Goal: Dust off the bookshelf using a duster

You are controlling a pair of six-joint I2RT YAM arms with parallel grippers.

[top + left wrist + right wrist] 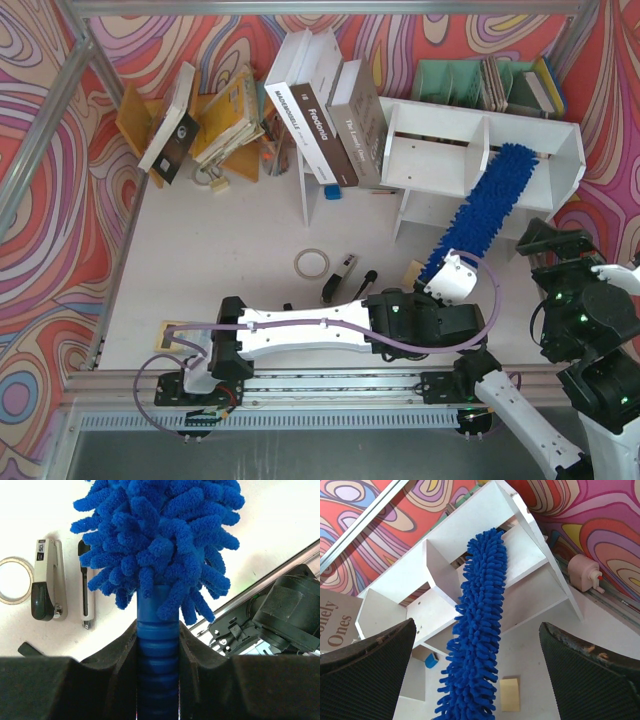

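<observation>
The blue fluffy duster (490,205) slants from its handle at lower left up to its tip, which lies against the white bookshelf (440,165) at the right compartment. My left gripper (445,275) is shut on the ribbed blue handle (157,650); the fluffy head (160,540) fills the view just beyond the jaws. My right gripper (545,245) hovers right of the duster, open wide and empty. In the right wrist view the duster (477,630) runs up between the spread fingers (370,670) and onto the bookshelf's boards (530,555).
Several large books (325,120) lean at the shelf's left end. A pale green organizer (480,80) stands behind it and a tan wooden rack (200,120) at back left. A tape ring (311,263), stapler (46,580), black-and-silver tool (86,585) and yellow note (509,695) lie on the table.
</observation>
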